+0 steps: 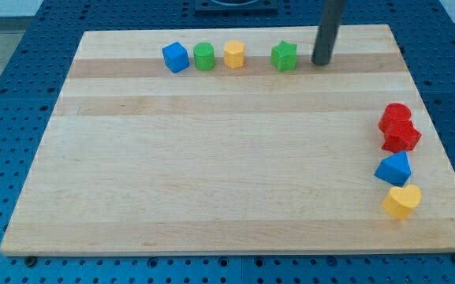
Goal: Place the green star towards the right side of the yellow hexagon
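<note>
The green star (285,56) sits near the view's top, to the right of the yellow hexagon (234,54), with a gap of bare board between them. My tip (321,62) rests on the board just to the right of the green star, a small gap apart from it. The dark rod rises from the tip out of the view's top.
A green cylinder (204,57) and a blue cube (176,57) stand left of the yellow hexagon in the same row. At the view's right edge lie a red cylinder (395,117), a red star (401,136), a blue triangular block (393,168) and a yellow heart (401,201). The wooden board (211,158) lies on a blue pegboard.
</note>
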{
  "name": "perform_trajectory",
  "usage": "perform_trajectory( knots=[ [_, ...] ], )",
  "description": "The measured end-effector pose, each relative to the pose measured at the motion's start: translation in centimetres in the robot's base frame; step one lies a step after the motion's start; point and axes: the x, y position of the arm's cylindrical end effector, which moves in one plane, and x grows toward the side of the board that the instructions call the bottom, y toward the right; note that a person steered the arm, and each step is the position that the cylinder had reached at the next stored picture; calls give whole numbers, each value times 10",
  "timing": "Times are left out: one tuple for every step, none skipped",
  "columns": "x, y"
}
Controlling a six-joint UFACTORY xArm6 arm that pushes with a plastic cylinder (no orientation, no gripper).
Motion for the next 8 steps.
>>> perform_trajectory(
  knots=[
    [0,0],
    [0,-10],
    [0,-21],
    [0,-26],
    [0,-32],
    [0,-38],
    [0,-50],
    [0,-66]
  ],
)
